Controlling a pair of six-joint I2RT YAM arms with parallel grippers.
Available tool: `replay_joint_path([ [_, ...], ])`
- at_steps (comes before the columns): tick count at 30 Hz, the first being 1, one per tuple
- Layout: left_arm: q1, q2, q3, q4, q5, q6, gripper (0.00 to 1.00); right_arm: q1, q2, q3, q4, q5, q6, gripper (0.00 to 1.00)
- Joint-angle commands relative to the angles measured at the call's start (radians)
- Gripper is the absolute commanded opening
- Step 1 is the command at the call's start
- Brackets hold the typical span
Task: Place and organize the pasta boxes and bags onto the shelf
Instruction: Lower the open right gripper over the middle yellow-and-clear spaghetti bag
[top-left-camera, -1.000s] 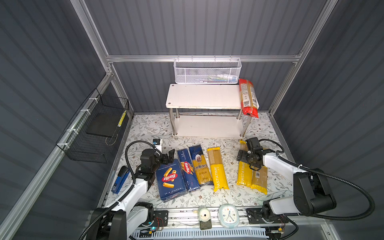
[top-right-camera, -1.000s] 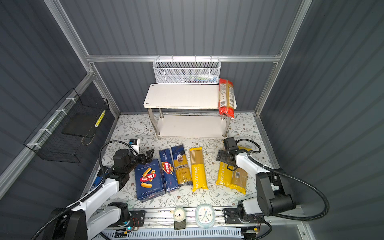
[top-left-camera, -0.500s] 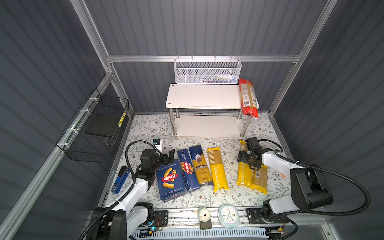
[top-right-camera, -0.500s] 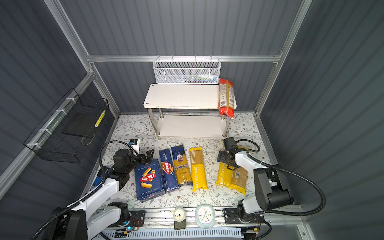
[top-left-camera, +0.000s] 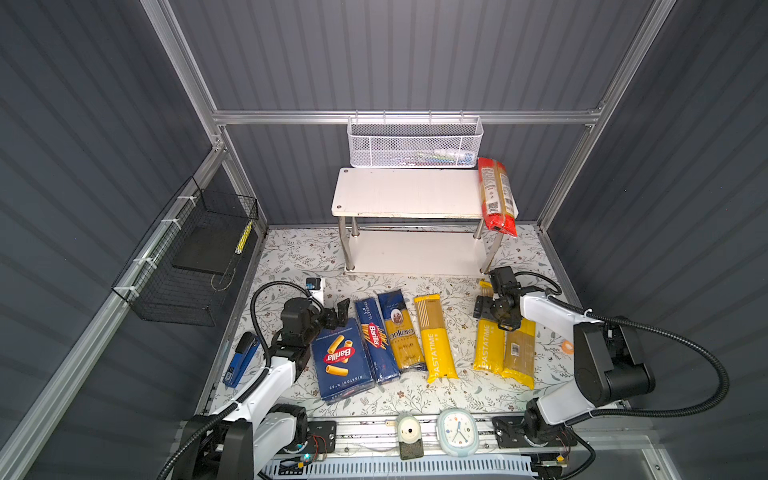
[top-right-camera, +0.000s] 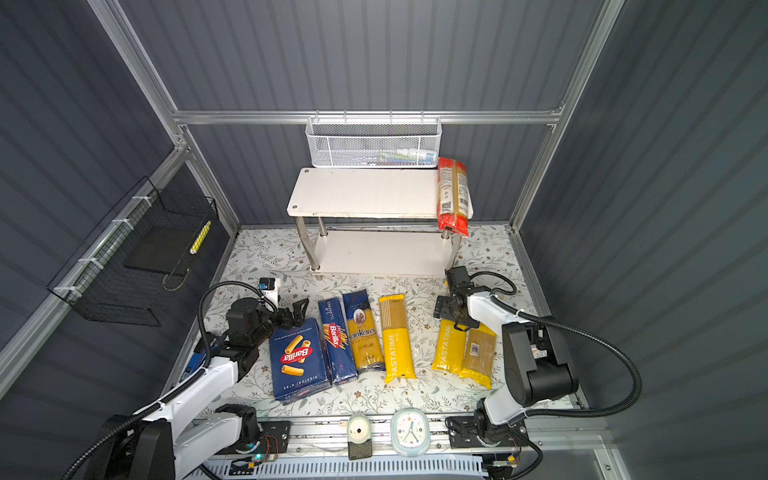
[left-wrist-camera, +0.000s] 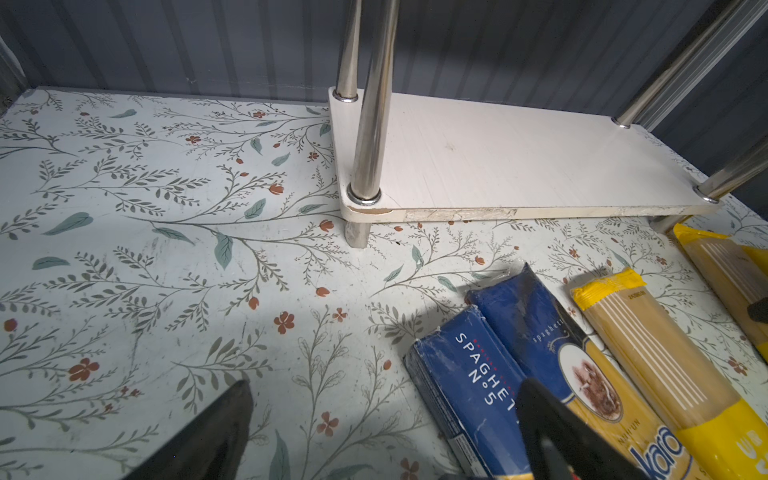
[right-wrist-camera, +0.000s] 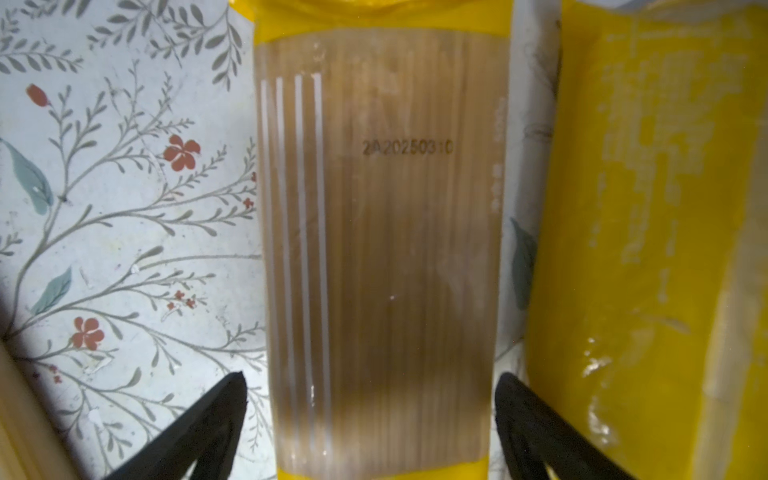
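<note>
Shelf (top-left-camera: 407, 193) at back in both top views, red bag (top-left-camera: 494, 195) across its upper board's right end, boxes (top-left-camera: 345, 357) and remaining bags (top-left-camera: 436, 345) flat on mat (top-left-camera: 299, 257); left wrist view, left gripper (left-wrist-camera: 382, 390) wide open, empty, by spaghetti box (left-wrist-camera: 461, 386); right wrist view, right gripper (right-wrist-camera: 370, 378) wide open astride PASTATIME bag (right-wrist-camera: 382, 228), ungripped.

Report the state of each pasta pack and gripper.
red bag: on shelf top, overhanging front
rigatoni box: lying flat
spaghetti box: lying flat
Ankara bag: lying flat
middle PASTATIME bag: lying flat
barcode bag: lying flat
left gripper: open, empty
right gripper: open over right PASTATIME bag
</note>
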Motion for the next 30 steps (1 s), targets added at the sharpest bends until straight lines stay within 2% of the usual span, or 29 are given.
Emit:
replay_joint_path([
  [1, 0.001, -0.003, 0.004, 0.015, 0.003, 0.015, 1.0, -0.007, 0.022, 0.035, -0.053, 0.023, -0.027, 0.94],
  [12, 0.001, 0.003, 0.008, 0.013, 0.002, 0.012, 1.0, -0.006, 0.043, 0.03, -0.067, -0.014, -0.027, 0.91],
  [15, 0.001, 0.007, 0.01, 0.011, 0.002, 0.013, 0.99, -0.003, 0.04, 0.013, -0.042, -0.046, -0.016, 0.85],
  [16, 0.001, 0.007, 0.011, 0.01, 0.002, 0.013, 1.0, 0.001, 0.04, 0.009, -0.038, -0.047, -0.012, 0.82],
  [30, 0.001, 0.01, 0.012, 0.01, -0.001, 0.013, 1.0, 0.1, 0.003, -0.061, -0.005, -0.011, 0.054, 0.75],
])
